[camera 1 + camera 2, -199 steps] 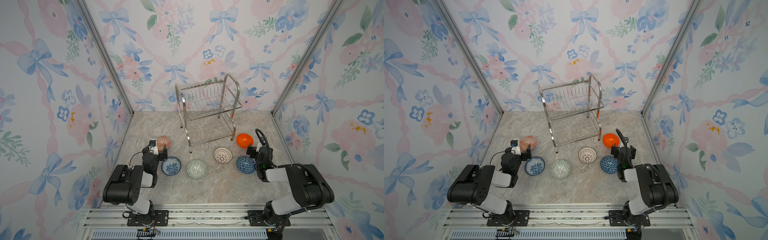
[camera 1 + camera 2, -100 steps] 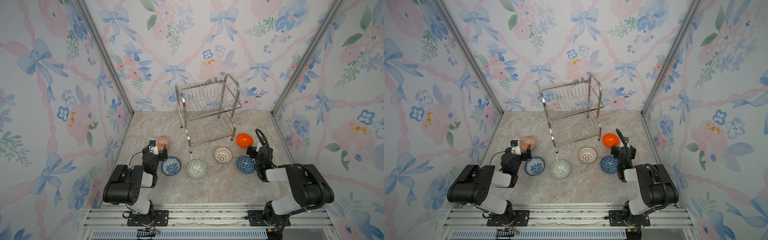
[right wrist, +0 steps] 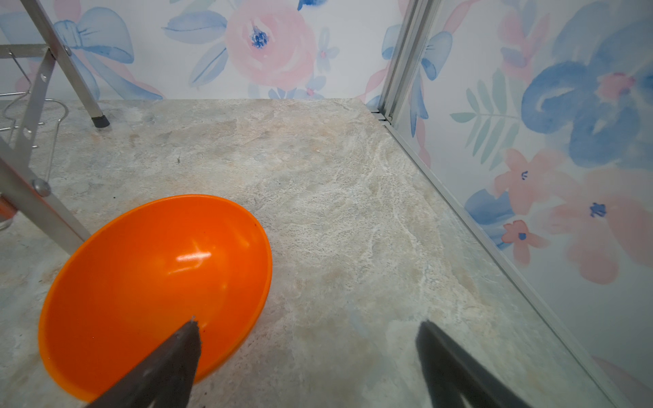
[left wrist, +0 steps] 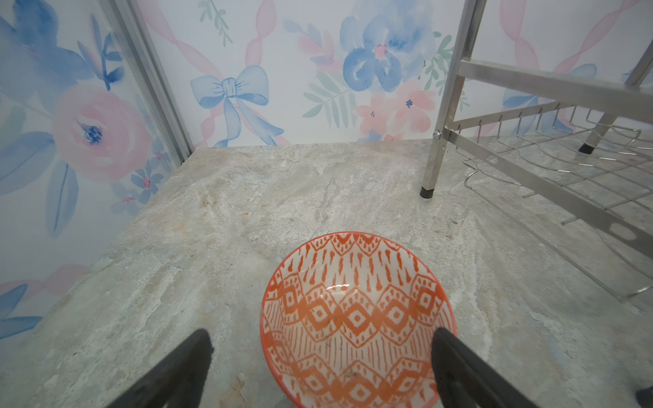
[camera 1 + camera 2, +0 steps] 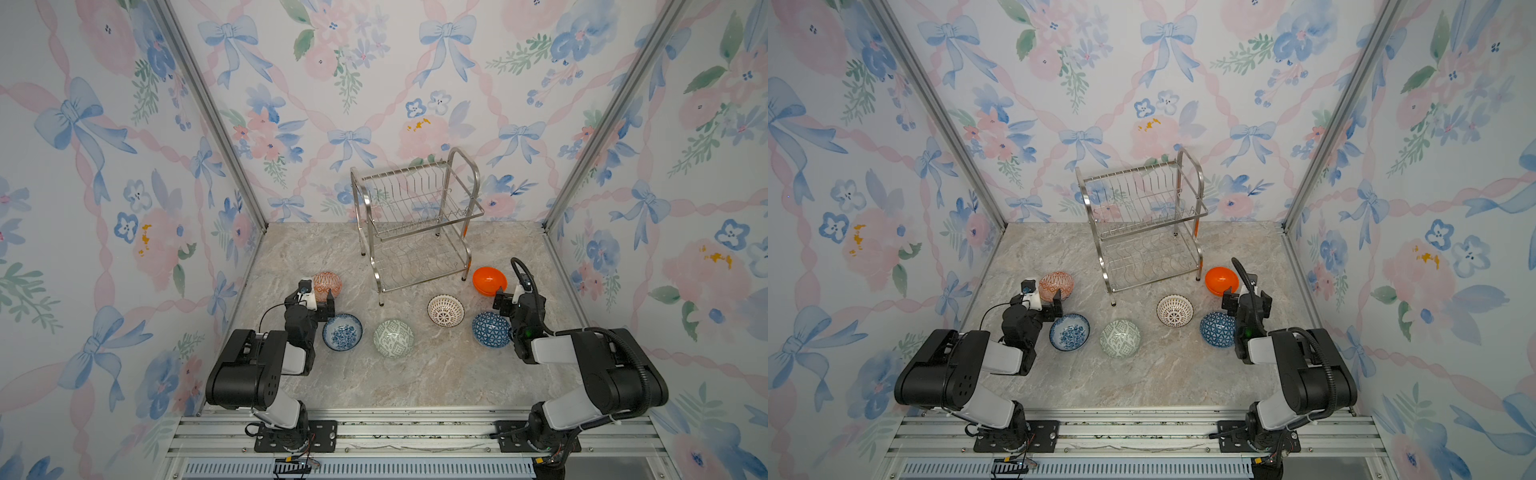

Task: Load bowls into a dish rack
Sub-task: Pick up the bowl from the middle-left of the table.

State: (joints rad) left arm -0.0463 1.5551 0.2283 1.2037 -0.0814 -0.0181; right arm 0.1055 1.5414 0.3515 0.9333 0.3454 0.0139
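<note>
Okay, my left jaws wide by the red-orange patterned bowl, right jaws wide by the glossy orange bowl. Blue floral bowl, green-grey bowl, white lattice bowl, blue triangle bowl upright on the table before the shiny two-tier wire dish rack.

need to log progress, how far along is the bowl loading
Done: nothing; the dish rack stands empty. In hand: nothing; the left gripper is open by the red-orange patterned bowl, the right gripper open by the orange bowl. Left: all six sit on the table: those two plus the blue floral bowl, green-grey bowl, white lattice bowl and blue triangle bowl.
</note>
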